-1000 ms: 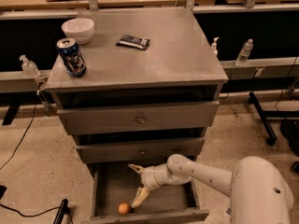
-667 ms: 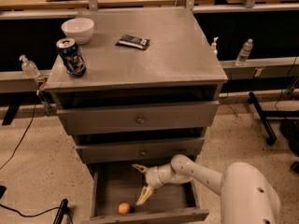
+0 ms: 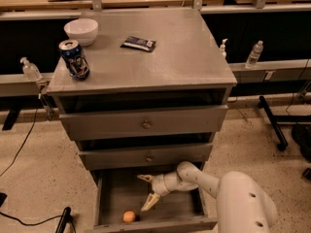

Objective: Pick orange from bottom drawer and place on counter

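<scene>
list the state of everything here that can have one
bottom drawer, pulled open
top drawer, pushed in
middle drawer, pushed in
orange, loose on the drawer floor near its front
end effector, open, inside the bottom drawer just above the orange, holding nothing
soda can, upright on the counter
white bowl, upright on the counter
dark packet, lying flat

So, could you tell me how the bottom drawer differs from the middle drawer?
The bottom drawer is pulled far out; the middle drawer is nearly shut. The bottom drawer is deeper, the middle drawer shallower. The bottom drawer shows the orange and the open gripper inside; the middle drawer's inside is hidden. Both are grey.
</scene>
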### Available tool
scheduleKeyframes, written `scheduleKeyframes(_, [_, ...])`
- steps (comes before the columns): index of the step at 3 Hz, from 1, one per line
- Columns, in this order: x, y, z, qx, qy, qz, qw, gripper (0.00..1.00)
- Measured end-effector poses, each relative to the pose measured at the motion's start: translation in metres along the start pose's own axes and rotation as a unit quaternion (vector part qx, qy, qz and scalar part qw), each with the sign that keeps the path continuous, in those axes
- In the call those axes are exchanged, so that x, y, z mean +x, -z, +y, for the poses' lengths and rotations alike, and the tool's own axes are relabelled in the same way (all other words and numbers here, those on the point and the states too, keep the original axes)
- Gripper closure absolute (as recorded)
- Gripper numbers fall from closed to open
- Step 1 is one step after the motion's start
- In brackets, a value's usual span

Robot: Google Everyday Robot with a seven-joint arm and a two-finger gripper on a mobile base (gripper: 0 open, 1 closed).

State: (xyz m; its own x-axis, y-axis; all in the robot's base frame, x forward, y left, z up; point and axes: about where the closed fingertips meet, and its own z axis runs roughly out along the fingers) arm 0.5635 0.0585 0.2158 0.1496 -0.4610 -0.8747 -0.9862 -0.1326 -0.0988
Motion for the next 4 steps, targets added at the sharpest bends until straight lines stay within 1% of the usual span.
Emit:
scheduleKeyframes(1, [0.014, -0.005, 0.005, 0.009, -0.008, 0.000, 0.9999, 0.39])
scheduleKeyframes(2, [0.019, -0.005, 0.009, 0.021, -0.003, 0.001, 0.9998, 0.41])
scheduleKeyframes(3, [0.028, -0.014, 0.016, 0.002, -0.007, 0.004, 1.0000, 0.39])
scheduleKeyframes(4, [0.033, -0.024, 0.022, -0.023, -0.011, -0.001, 0.9997, 0.38])
